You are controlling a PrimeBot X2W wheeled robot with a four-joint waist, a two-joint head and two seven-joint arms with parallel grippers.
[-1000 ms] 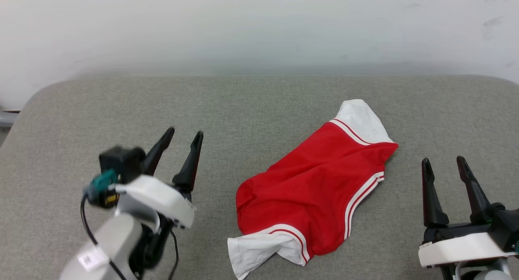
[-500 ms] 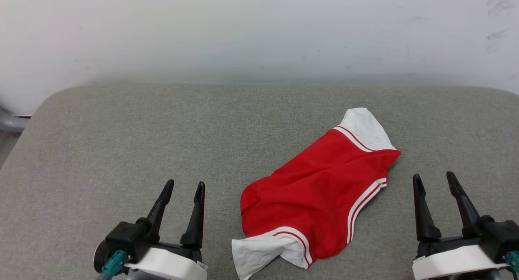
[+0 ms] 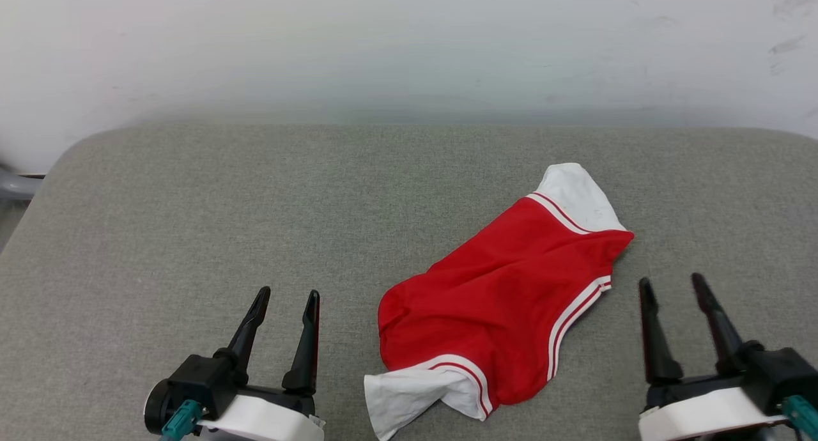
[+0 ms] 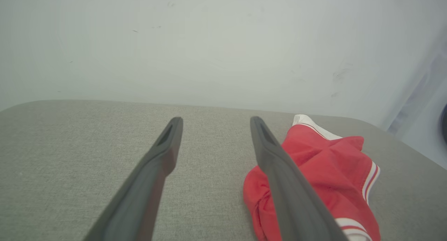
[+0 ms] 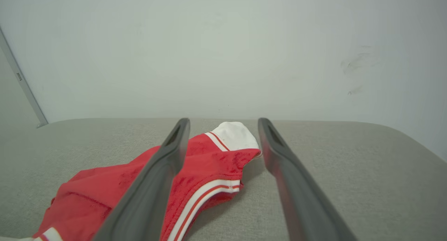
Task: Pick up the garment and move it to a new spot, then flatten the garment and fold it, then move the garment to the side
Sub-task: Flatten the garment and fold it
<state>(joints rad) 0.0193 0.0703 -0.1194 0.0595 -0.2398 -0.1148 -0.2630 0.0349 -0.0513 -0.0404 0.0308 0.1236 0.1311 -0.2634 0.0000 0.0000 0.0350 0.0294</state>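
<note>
Garment (image 3: 505, 300) lies bunched right of centre on the grey worktop (image 3: 192, 204), well short of its far edge, with bare room to its left. Left claw (image 3: 288, 293) and right claw (image 3: 671, 278) flank it, both spread and empty, fingers pointing forward.

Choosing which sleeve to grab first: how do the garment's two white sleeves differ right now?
The far sleeve lies fairly smooth and rounded; the near sleeve is crumpled and twisted. The far sleeve sits toward the right gripper, the near sleeve toward the left gripper. Both are white, joined to the red garment by striped trim, and lie untouched on the grey cushion.
</note>
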